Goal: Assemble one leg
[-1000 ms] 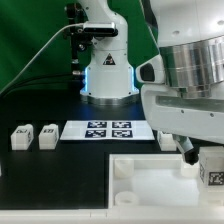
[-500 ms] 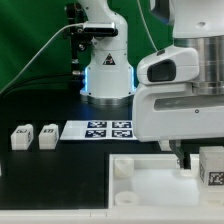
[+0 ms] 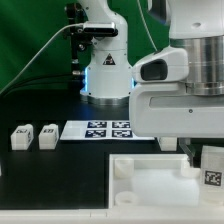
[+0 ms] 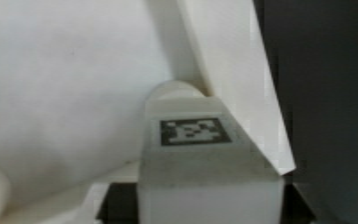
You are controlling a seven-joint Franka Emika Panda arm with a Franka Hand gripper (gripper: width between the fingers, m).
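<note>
My gripper [image 4: 202, 206] is shut on a leg [image 4: 195, 150], a white chunky block whose marker tag faces the wrist camera. Dark fingers [image 4: 126, 205] press on both of its sides. In the exterior view the held leg [image 3: 213, 169] hangs under the arm at the far right, over the right edge of the large white tray-like part [image 3: 150, 178]. The wrist view shows that part's white surface and rim [image 4: 220, 70] just beyond the leg. Two more legs [image 3: 21, 137] [image 3: 47, 136] stand on the black table at the exterior view's left.
The marker board [image 3: 108, 130] lies flat in the middle of the table, in front of the arm's base [image 3: 106, 75]. The arm's bulky white wrist [image 3: 185, 90] hides the table's right side. A green backdrop stands behind.
The arm's wrist has turned in place at the exterior view's right side, and the held leg has hardly moved. The two legs at the left have not moved.
</note>
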